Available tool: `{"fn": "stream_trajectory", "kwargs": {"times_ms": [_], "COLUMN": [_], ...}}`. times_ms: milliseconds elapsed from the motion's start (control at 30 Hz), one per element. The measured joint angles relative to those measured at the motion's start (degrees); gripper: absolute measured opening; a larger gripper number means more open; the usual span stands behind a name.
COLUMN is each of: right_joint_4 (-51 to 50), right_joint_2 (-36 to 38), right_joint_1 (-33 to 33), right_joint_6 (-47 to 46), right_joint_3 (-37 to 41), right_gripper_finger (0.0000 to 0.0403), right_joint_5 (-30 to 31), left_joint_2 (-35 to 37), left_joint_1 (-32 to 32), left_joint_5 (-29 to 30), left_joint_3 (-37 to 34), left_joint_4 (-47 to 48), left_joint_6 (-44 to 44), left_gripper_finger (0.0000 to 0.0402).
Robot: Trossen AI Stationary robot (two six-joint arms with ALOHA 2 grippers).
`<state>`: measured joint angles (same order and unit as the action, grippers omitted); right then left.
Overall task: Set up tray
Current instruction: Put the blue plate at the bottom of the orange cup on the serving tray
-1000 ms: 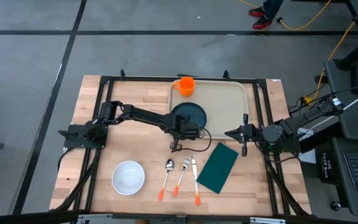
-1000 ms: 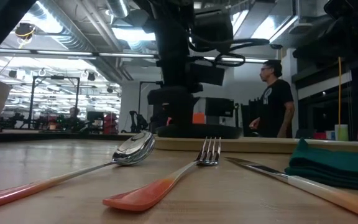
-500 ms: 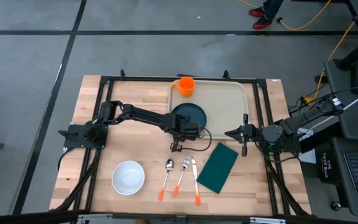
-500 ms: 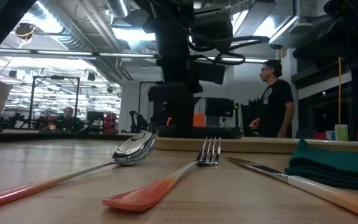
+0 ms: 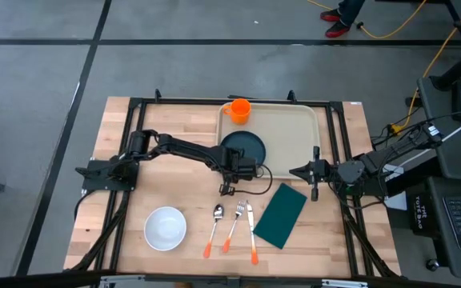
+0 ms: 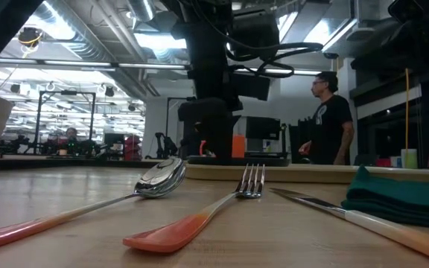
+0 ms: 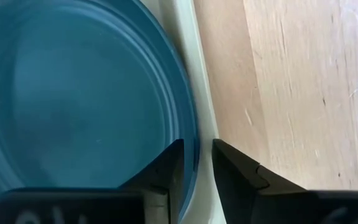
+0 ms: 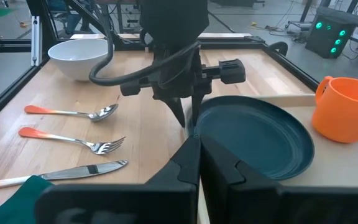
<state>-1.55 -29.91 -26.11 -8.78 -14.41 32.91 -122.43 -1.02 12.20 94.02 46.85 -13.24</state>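
The beige tray [image 5: 294,128] lies at the far right of the table. The dark teal plate [image 5: 242,148] lies flat in its near left corner, and an orange cup [image 5: 239,110] stands in its far left corner. My left gripper [image 5: 232,168] points steeply down at the plate's near left rim. It is open, with one finger [image 7: 169,168] over the plate [image 7: 73,93] and the other [image 7: 232,168] outside, over the tray's rim [image 7: 182,37]. My right gripper [image 5: 294,171] waits shut at the tray's near edge, well above the table.
On the bare wood near the front lie a spoon [image 5: 214,228], a fork [image 5: 234,224] and a knife [image 5: 250,232] with orange handles. There are also a dark green napkin [image 5: 280,215] and a white bowl [image 5: 165,227]. A person [image 6: 330,119] stands beyond the table.
My left gripper has stayed in place, opened and let go of the plate's rim. The plate's held edge has sunk, so the plate now lies flat in the tray.
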Motion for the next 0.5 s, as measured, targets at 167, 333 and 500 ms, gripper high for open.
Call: {"fn": "stream_trajectory", "kwargs": {"times_ms": [167,333,500], "right_joint_4": [-0.02,-0.02,-0.04], "right_joint_2": [0.00,0.00,0.00], "right_joint_1": [0.00,0.00,-0.01], "right_joint_6": [0.00,0.00,-0.02], "right_joint_3": [0.00,0.00,0.00], "right_gripper_finger": [0.0012,0.0012,0.0012], "right_joint_5": [0.00,-0.01,-0.02], "left_joint_2": [0.00,0.00,0.00], "left_joint_1": [-0.04,-0.05,0.05], "left_joint_5": [0.50,0.93,1.89], "left_joint_3": [0.00,0.00,0.00], "left_joint_4": [0.02,0.04,0.13], "left_joint_6": [-1.30,-1.46,-2.32], "left_gripper_finger": [0.0079,0.0082,0.0082]}}
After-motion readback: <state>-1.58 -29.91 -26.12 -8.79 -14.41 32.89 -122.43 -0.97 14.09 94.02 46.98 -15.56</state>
